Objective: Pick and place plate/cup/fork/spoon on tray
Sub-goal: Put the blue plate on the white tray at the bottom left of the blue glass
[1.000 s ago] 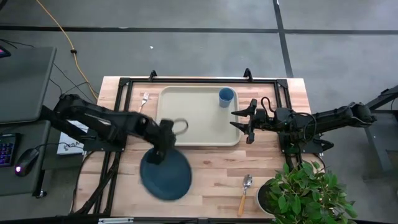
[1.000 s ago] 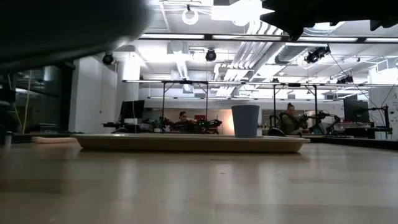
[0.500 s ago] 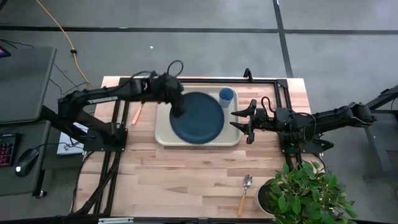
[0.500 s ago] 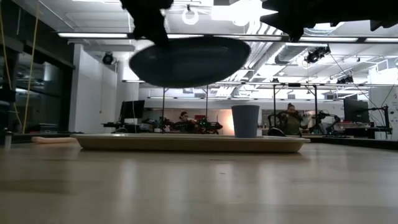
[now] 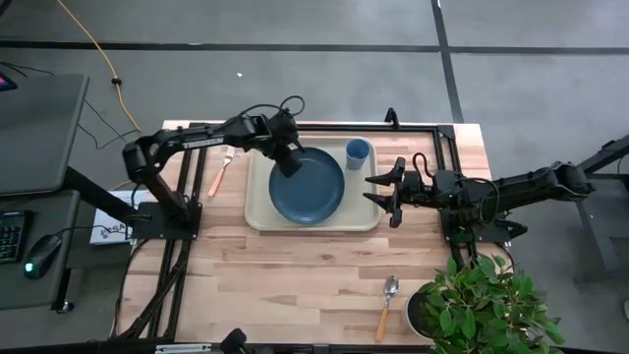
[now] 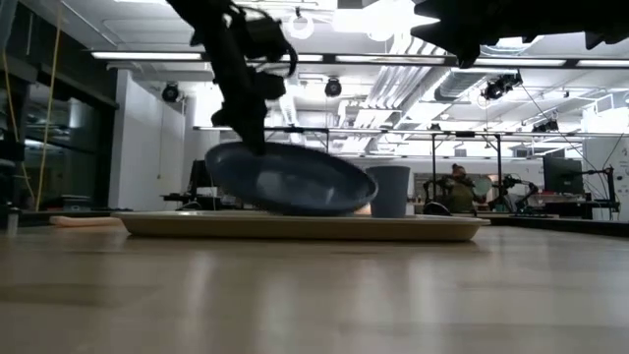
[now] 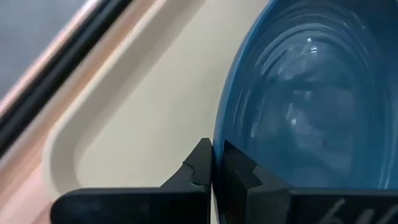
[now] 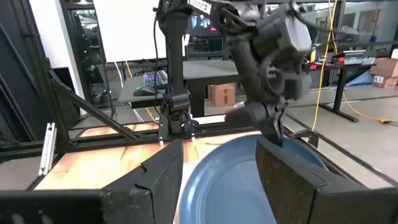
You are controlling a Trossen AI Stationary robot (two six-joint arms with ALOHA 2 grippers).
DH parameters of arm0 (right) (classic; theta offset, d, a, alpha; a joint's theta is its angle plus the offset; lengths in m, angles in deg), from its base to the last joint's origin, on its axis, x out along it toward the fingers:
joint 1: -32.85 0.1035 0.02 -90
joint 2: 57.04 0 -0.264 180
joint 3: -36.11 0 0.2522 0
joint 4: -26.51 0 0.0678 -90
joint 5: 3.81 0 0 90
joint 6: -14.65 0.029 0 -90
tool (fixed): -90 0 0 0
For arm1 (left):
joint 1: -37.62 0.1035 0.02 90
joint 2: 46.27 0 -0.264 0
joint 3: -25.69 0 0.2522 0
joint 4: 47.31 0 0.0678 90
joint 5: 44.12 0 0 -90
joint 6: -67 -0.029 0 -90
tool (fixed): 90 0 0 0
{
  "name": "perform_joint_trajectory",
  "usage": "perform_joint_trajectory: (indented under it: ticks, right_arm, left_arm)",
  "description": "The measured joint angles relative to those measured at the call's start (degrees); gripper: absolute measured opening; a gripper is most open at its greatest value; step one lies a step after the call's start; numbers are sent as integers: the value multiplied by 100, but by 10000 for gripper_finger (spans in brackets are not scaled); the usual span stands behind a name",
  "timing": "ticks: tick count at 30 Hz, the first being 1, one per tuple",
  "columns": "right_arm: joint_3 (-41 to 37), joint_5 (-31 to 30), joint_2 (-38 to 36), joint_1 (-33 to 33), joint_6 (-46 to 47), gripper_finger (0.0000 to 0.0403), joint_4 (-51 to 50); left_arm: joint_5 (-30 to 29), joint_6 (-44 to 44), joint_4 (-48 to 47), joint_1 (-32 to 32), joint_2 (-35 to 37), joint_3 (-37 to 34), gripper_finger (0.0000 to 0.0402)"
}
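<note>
The left hand [image 5: 288, 162] is pinched tight on the rim of the plate [image 5: 307, 185]. In the left wrist view its two fingers [image 7: 200, 167] squeeze the blue edge between them. The plate hangs tipped just under this hand, over the tray [image 5: 257, 211]. In the low view its far edge seems to touch the tray, while the held edge is up in the air.

The plate looks hard and smooth, so it could slip or crack if it drops. The rim is the best spot to hold, because it is thin enough to pinch.

The cup [image 5: 358, 152] stands on the tray, just past the plate from this hand. The fork [image 5: 224, 167] lies on the counter [image 5: 295, 285] close behind the hand. The spoon [image 5: 386, 305] lies far off on the counter.

The right hand [image 5: 385, 195] waits beside the tray with its fingers apart, holding nothing.
</note>
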Motion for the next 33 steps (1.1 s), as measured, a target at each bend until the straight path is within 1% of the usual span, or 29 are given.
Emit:
perform_joint_trajectory:
  ticks: [9,17,22,27,29,33]
  right_arm:
    - [0,-1,0,0,22,193,-13]
    - [0,0,0,0,22,193,-26]
    - [0,0,0,0,22,193,-35]
    - [0,0,0,0,22,193,-35]
    - [0,0,0,0,22,193,-35]
    - [0,-2,0,0,37,193,-35]
  left_arm:
    - [-111,129,63,370,-569,0,0]
    - [-131,118,67,384,-1195,2,0]
    - [-192,61,69,384,-1399,2,3]
    - [-397,41,41,379,-1387,2,23]
    - [-530,84,31,381,-1375,2,35]
    - [-608,129,-13,384,-1375,2,63]
